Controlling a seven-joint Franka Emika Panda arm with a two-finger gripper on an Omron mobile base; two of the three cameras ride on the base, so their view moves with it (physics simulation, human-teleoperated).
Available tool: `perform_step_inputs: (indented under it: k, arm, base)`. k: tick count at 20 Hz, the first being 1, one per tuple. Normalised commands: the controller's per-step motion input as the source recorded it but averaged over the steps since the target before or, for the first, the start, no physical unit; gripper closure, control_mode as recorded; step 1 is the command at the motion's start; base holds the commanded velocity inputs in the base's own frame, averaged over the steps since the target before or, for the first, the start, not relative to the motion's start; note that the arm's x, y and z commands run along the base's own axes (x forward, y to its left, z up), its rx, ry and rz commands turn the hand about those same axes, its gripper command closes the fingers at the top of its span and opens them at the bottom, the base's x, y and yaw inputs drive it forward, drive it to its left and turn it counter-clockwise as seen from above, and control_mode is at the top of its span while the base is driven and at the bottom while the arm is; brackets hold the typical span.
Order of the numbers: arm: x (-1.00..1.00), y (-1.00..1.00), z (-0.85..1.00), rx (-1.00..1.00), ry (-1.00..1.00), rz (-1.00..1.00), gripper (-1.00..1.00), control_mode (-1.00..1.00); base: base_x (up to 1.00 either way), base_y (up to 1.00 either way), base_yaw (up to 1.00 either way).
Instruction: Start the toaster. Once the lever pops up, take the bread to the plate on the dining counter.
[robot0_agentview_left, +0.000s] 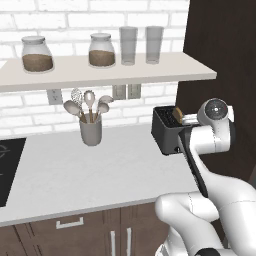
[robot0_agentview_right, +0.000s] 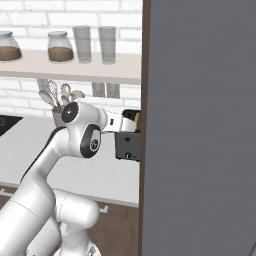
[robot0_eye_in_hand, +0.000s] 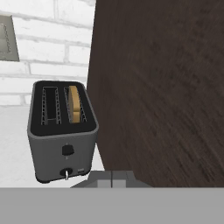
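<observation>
As the hand view shows it, the gripper (robot0_eye_in_hand: 112, 178) has its two fingertips pressed together, fully closed, with nothing between them. It hangs just in front of the toaster's (robot0_eye_in_hand: 61, 131) narrow end face, a bit to the right of it and not touching it.

The toaster stands upright on the white counter (robot0_agentview_left: 75, 175), close against the dark wood cabinet side (robot0_eye_in_hand: 166, 87) on its right. Its long axis runs from the gripper away toward the brick wall (robot0_eye_in_hand: 43, 43), so the narrow end w/ the controls points at the camera. On this end face are the lever, a black tab (robot0_eye_in_hand: 67, 150), and, lower near the bottom edge, a round knob with a light pointer.

The bread (robot0_eye_in_hand: 75, 104) sits on edge in the right slot, its top clearly above the slot opening, long side parallel to the toaster. The left slot has nothing in it.

In the left base view the arm reaches to the toaster (robot0_agentview_left: 167, 131) from the right; a grey crock w/ utensils (robot0_agentview_left: 90, 125) stands well apart to the left.
</observation>
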Motion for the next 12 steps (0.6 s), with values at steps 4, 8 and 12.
perform_step_inputs:
  k: [4, 8, 12]
  arm:
    - [0.0, 0.0, 0.0, 0.0, 0.0, 0.0, 1.0, -1.0]
    - [0.0, 0.0, 0.0, 0.0, 0.0, 0.0, 1.0, -1.0]
    - [0.0, 0.0, 0.0, 0.0, 0.0, 0.0, 1.0, -1.0]
  base:
    - [0.0, 0.0, 0.0]
    - [0.0, 0.0, 0.0]
    - [0.0, 0.0, 0.0]
